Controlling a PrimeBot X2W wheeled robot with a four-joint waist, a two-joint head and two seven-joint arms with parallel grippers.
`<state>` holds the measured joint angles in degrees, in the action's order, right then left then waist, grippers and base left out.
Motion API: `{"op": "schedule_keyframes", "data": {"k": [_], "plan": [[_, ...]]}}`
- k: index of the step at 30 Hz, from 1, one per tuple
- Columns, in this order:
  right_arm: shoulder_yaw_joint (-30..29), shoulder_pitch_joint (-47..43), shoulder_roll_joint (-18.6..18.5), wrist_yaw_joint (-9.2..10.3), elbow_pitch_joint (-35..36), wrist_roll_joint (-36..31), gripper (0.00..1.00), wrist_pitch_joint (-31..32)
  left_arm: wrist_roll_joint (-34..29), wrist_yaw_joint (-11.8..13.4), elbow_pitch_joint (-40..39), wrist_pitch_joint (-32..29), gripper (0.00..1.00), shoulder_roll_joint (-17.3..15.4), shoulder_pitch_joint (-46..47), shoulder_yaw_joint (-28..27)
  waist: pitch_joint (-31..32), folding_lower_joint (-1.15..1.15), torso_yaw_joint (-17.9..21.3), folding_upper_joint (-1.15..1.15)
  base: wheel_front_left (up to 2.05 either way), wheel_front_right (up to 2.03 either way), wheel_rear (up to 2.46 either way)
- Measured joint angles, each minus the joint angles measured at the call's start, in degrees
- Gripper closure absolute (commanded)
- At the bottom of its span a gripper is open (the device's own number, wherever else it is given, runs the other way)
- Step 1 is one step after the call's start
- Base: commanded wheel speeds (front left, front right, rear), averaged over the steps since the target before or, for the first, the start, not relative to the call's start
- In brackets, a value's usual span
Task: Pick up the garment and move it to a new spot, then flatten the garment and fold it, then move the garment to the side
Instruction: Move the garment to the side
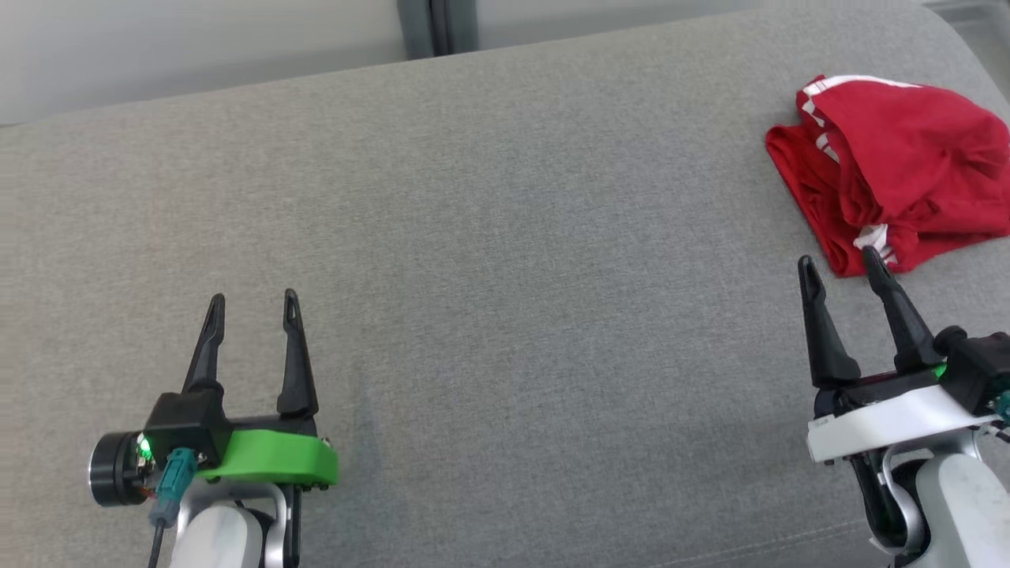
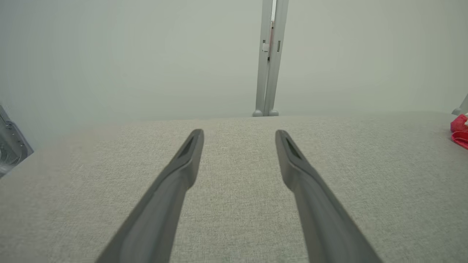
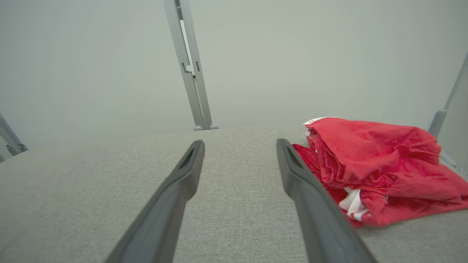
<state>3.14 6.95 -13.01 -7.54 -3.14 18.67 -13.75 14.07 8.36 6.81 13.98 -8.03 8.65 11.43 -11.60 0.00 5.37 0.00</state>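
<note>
A red garment with white stripes lies crumpled in a heap at the far right of the grey fabric surface. The same garment fills the right of the right wrist view, and its edge peeks in at the right of the left wrist view. My right gripper is open, its right fingertip just at the heap's near edge, nothing between the fingers. In its own view that gripper points left of the heap. My left gripper hangs open over bare fabric at the lower left, far from the garment; its fingers hold nothing.
A pale wall stands behind the surface, with a grey vertical post at the back middle. The surface's far right corner rounds off just beyond the garment. Bare fabric stretches from the left gripper to the garment.
</note>
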Motion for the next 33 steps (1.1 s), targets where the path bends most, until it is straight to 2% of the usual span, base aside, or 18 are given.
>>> {"op": "schedule_keyframes", "data": {"k": [7, 14, 22, 33], "plan": [[-0.79, -4.65, 1.64, 0.01, 2.19, -2.07, 0.0, 2.87, 1.08, -0.46, 1.34, 0.53, 0.0, -0.79, -4.28, -0.89, 4.22, 0.0, -3.32, 0.0, 0.0, 0.0, 0.0], [-2.53, -9.27, 2.13, 0.02, 5.08, -3.47, 0.0, 6.26, 1.62, -1.45, 2.76, 0.78, 0.0, -1.18, -7.6, -0.67, 8.64, 0.0, -4.89, 0.0, 0.0, 0.0, 0.0], [-3.67, -12.71, 2.88, 0.01, 7.91, -4.37, 0.0, 8.73, 1.92, -2.22, 3.89, 0.81, 0.0, -1.52, -8.7, -0.59, 11.68, 0.0, -5.13, 0.0, 0.0, 0.0, 0.0], [-3.83, -13.63, 3.32, 0.01, 9.21, -4.76, 0.0, 9.64, 1.96, -2.38, 5.08, 0.98, 0.0, -1.66, -8.7, -0.42, 12.02, 0.0, -4.68, 0.0, 0.0, 0.0, 0.0]]}}
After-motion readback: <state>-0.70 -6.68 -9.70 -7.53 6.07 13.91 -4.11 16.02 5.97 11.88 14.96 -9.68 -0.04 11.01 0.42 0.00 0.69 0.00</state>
